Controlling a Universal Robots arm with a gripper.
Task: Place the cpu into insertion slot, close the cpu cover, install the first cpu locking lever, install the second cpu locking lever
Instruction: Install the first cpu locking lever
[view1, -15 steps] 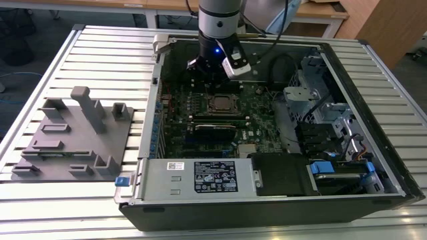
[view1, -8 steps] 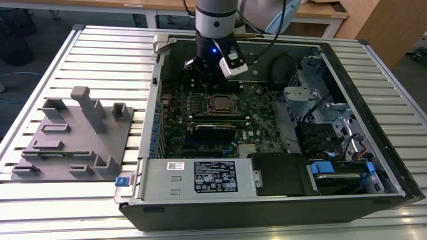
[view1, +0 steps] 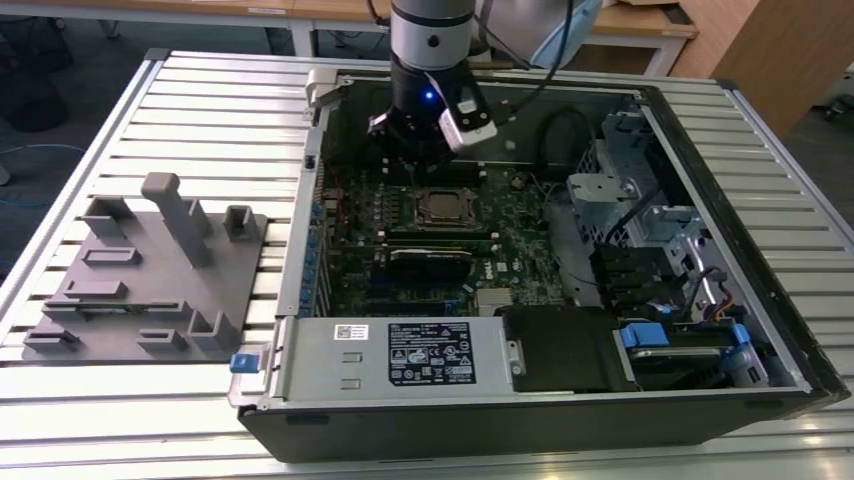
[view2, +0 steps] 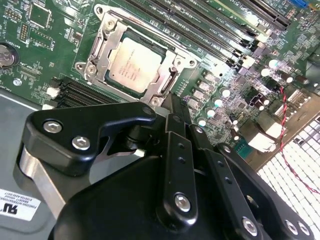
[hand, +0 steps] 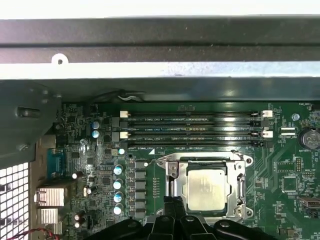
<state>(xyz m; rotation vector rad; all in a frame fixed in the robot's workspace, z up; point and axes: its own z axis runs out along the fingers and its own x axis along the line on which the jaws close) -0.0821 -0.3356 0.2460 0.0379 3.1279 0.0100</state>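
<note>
— Slatted tabletop (view1: 200, 110) carries our open case (view1: 747, 330); where's the cpu (view2: 134, 65)?
— We see it seated in the slot (view2: 98, 50), mid-frame in the exterior view, cover (view2: 169, 76) down over it. Our claw (view2: 172, 107) is closed, tips at the slot's edge, gripping nothing.

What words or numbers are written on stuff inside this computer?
Label on the grey box: too small to read.
Print on the cpu: too blurred to read.
White print by the memory slots: "DIMM", the rest too small to read.
"DELL" and "BATTERY" on the board can be quoted.
</note>
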